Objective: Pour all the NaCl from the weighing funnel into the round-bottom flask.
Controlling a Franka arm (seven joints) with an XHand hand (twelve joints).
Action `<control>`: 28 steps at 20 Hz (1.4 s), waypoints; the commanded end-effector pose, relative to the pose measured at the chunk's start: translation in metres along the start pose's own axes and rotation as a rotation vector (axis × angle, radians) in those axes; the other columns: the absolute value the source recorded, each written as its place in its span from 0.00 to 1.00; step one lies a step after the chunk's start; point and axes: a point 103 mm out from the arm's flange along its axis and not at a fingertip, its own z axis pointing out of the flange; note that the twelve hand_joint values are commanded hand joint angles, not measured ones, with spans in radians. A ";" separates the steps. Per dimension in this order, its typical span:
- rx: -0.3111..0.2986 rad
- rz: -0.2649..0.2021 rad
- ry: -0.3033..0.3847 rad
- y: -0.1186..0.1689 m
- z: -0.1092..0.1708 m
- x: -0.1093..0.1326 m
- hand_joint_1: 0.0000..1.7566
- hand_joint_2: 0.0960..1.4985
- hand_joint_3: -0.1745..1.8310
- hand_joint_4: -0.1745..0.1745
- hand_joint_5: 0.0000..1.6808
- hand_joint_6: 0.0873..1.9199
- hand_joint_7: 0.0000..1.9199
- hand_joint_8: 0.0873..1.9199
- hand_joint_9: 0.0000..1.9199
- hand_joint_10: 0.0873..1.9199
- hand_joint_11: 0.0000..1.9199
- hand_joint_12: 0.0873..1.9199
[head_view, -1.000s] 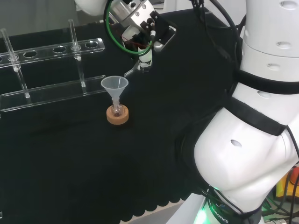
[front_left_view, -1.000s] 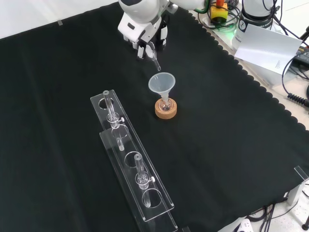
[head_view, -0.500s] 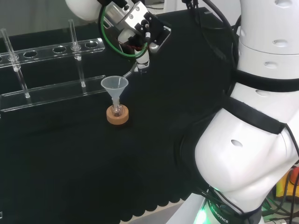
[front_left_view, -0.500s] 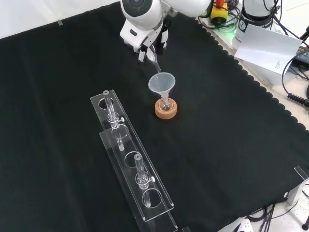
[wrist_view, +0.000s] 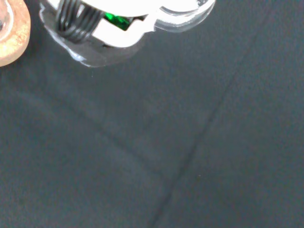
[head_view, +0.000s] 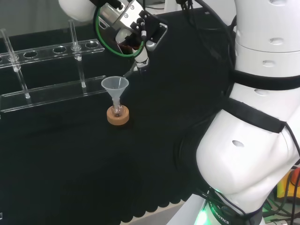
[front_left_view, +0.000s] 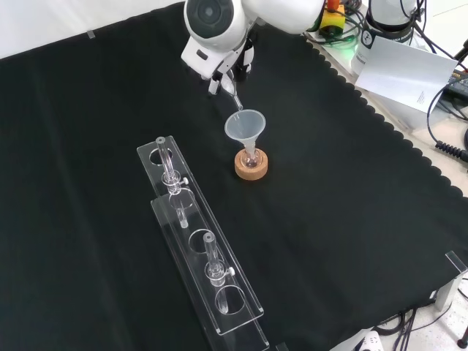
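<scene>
Black cloth [front_left_view: 351,219] front-on: robot hand [front_left_view: 223,66] pinches weighing funnel [front_left_view: 234,93] over flask funnel [front_left_view: 245,126]; wrist shows cork ring [wrist_view: 12,35].

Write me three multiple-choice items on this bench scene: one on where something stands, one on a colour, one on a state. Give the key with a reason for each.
1. Where does the round-bottom flask stand?
A. In a hole of the clear rack
B. On a cork ring on the black cloth
C. Held in the hand

2. What colour is the cork ring?
A. Red
B. Blue
C. Light brown

3. In what state is the weighing funnel?
A. Lying flat on the cloth
B. Held by the hand and tilted, its tip just above the plastic funnel's rim
C. Standing upright in the rack

Key:
1 B: the front view shows the flask seated in the ring, beside the clear rack, not in it.
2 C: both the head and front views show it tan.
3 B: the hand holds it slanting down toward the plastic funnel that sits in the flask's neck.
</scene>
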 end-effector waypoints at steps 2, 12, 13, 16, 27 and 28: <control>0.023 0.006 -0.043 0.000 -0.006 0.001 0.64 0.44 0.37 0.96 0.74 0.33 0.68 0.12 0.75 0.00 0.63 0.37; 0.057 0.007 -0.093 0.003 -0.017 0.010 0.64 0.44 0.37 0.96 0.74 0.33 0.68 0.12 0.75 0.00 0.63 0.37; 0.062 0.006 -0.098 0.004 -0.018 0.011 0.64 0.44 0.37 0.96 0.74 0.33 0.68 0.12 0.75 0.00 0.63 0.37; 0.072 0.008 -0.116 0.004 -0.021 0.012 0.64 0.44 0.38 0.96 0.74 0.33 0.68 0.12 0.75 0.00 0.63 0.37; 0.096 0.029 -0.192 0.002 -0.025 0.009 0.64 0.44 0.38 0.96 0.74 0.33 0.68 0.12 0.75 0.00 0.63 0.36; 0.096 0.030 -0.199 0.002 -0.025 0.009 0.64 0.44 0.38 0.96 0.74 0.33 0.68 0.12 0.75 0.00 0.63 0.36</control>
